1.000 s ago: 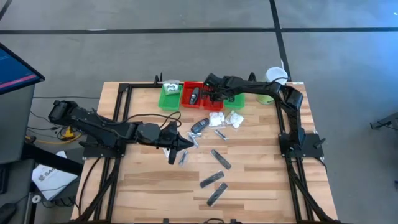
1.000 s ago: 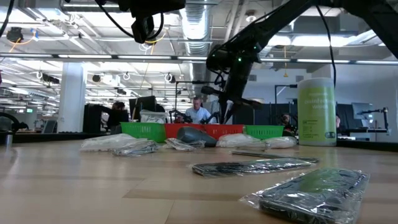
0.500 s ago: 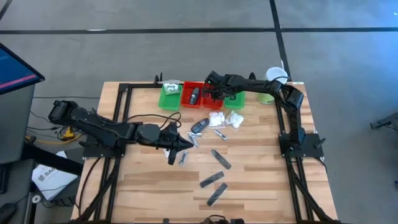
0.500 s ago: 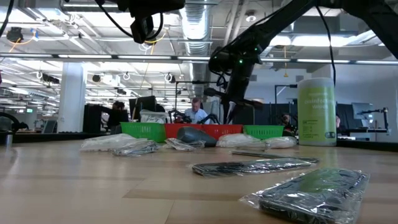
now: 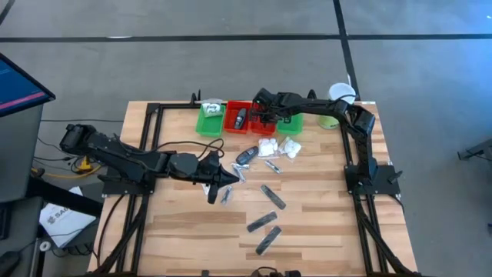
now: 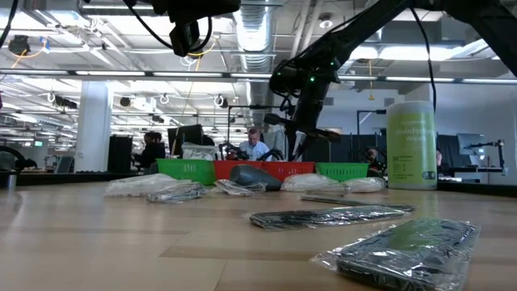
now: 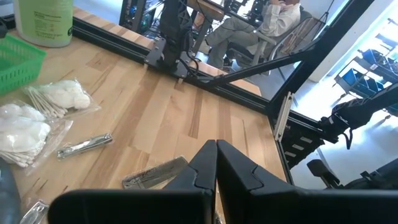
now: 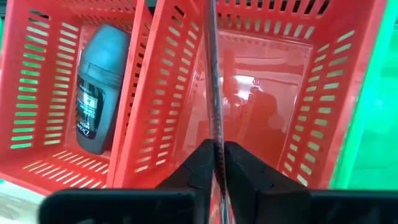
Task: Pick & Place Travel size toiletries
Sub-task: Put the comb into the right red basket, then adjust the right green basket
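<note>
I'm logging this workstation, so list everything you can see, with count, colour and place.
Table: one, light wood.
Trays: four in a row at the far edge, green outside, red inside.
Canister: one, pale green with a white lid, far right corner.
Black oval pieces: two, one on the table, one in a red tray.
White soft packets: two, in front of the trays.
Silvery tubes: a few, mid-table.
Dark grey flat bars: three, wrapped, near side.
People: at least two, in the room around.
Left gripper: shut, empty, above mid-table.
Right gripper: over a red tray, shut on a thin wrapped item.
</note>
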`<act>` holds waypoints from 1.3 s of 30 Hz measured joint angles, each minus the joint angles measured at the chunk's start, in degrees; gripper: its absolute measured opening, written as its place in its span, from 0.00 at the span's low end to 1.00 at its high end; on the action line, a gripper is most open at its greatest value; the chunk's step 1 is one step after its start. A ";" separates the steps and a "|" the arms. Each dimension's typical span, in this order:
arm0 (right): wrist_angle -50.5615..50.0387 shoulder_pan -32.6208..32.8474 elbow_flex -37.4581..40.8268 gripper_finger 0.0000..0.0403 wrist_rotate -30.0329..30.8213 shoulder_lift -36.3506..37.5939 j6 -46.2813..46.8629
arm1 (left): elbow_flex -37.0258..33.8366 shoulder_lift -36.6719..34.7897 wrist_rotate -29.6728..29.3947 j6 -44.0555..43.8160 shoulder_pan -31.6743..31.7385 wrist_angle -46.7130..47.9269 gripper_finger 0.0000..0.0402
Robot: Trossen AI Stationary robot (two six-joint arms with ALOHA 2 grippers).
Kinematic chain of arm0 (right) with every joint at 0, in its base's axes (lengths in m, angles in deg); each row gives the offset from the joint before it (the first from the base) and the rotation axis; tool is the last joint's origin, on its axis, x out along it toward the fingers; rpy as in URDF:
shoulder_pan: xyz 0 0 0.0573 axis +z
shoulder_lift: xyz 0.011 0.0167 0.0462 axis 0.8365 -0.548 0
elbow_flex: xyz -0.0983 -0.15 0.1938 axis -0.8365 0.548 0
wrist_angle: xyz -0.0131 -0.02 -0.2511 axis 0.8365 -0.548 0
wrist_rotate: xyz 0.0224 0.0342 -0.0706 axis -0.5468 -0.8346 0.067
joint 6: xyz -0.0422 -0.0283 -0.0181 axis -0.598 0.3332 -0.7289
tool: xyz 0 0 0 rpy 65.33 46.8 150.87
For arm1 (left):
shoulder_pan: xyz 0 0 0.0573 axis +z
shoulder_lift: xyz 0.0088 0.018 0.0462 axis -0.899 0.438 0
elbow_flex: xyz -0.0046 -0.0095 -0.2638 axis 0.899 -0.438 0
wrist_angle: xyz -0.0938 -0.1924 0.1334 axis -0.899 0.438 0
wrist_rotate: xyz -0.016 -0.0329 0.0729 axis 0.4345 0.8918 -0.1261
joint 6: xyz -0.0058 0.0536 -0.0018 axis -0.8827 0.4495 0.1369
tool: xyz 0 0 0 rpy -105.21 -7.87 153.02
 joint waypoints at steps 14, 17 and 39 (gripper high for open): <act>0.46 0.17 0.00 0.27 0.04 0.25 -2.05 | 0.00 0.00 0.00 0.04 0.00 0.00 0.00; 0.60 0.36 0.00 0.28 -0.21 1.63 -3.86 | 0.00 0.00 0.00 0.08 0.00 0.00 0.00; -8.78 10.96 -0.11 0.28 -7.60 17.54 -19.43 | 0.02 -0.02 -0.02 0.63 1.31 0.99 0.00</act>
